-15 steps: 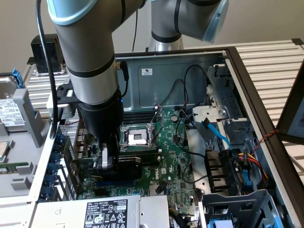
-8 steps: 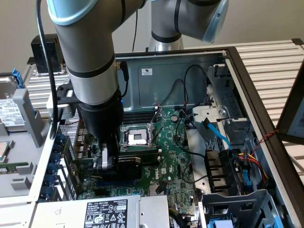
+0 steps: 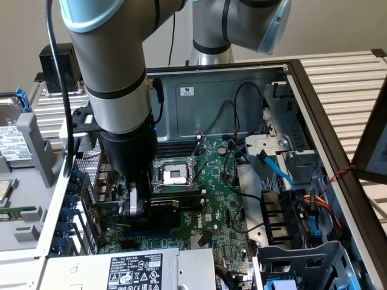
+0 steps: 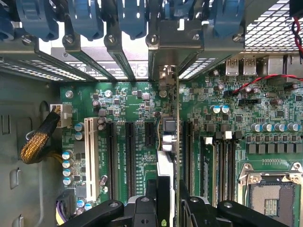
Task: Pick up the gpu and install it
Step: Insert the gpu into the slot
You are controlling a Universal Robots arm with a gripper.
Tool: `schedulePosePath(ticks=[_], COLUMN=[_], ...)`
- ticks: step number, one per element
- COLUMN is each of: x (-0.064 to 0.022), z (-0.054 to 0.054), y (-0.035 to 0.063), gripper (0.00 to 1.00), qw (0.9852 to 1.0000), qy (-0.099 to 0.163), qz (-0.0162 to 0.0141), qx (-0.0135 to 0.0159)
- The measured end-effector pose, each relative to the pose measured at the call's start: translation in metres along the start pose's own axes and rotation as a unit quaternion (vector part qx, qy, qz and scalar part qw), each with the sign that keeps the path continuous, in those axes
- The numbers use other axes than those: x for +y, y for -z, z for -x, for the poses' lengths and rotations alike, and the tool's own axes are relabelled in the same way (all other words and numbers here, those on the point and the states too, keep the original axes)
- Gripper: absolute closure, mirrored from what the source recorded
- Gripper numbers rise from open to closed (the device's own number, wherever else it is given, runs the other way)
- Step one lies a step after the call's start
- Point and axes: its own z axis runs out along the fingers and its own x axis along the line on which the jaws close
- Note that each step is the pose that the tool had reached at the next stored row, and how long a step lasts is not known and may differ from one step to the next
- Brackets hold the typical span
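The gpu [image 3: 164, 209] shows as a black shroud standing on edge over the green motherboard [image 3: 227, 202], just beside the CPU socket [image 3: 172, 173]. My gripper [image 3: 135, 206] is shut on it, reaching down into the open computer case. In the wrist view the gpu [image 4: 166, 137] is edge-on, running from my gripper [image 4: 166, 191] toward its silver bracket [image 4: 164, 75] at the case's rear slot openings. It stands along the expansion slots, between a short black slot [image 4: 149, 133] and a long one [image 4: 188, 151]. Whether it is seated in a slot I cannot tell.
A white slot [image 4: 91, 158] and black slots [image 4: 129, 158] lie beside the card. Blue retainer latches [image 4: 85, 19] line the rear wall. A braided cable [image 4: 37, 142] enters at the case side. The power supply [image 3: 136, 269], drive cage [image 3: 302, 260] and blue cable [image 3: 275, 169] crowd the exterior view's right and front.
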Motion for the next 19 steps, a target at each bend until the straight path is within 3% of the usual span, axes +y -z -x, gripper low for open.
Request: schedulePosePath(ticks=[19], x=[-0.0003], z=[0.0], y=[-0.0005], gripper=[0.73], qw=[1.0], qy=[0.0], qz=[0.0002], qx=[0.0])
